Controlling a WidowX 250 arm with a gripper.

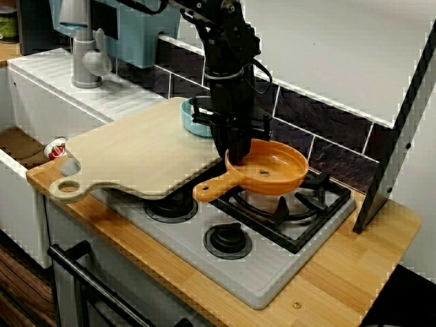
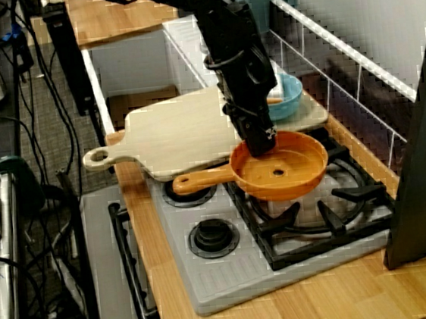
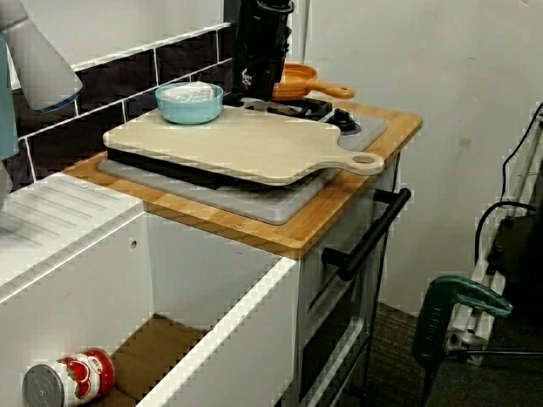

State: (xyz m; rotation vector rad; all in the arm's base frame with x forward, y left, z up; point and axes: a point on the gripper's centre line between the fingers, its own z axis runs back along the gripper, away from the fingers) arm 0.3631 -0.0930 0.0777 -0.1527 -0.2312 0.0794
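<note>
Stove scene, single arm. The end effector (image 1: 237, 158) comes straight down onto the left rim of an orange pan (image 1: 276, 170), beside the root of its handle. Its tips are pressed together on that rim, one inside the pan and one outside. The pan sits level over the right rear burner grate (image 1: 310, 204), touching it or just above it (the front view does not settle which). Its handle points out over the front left burner. Gripping next to the handle probably keeps the pan's weight close to the tips, so the pan does not tip. A pale cutting board (image 1: 136, 150) bridges the left half of the stove, and its looped handle overhangs the wooden worktop (image 1: 361, 266). A blue bowl (image 1: 193, 122) stands on the board's back corner by the tiles, just behind the arm and apart from the pan. In the view from the sink end, a tomato can (image 3: 72, 380) lies on its side in an open drawer.
</note>
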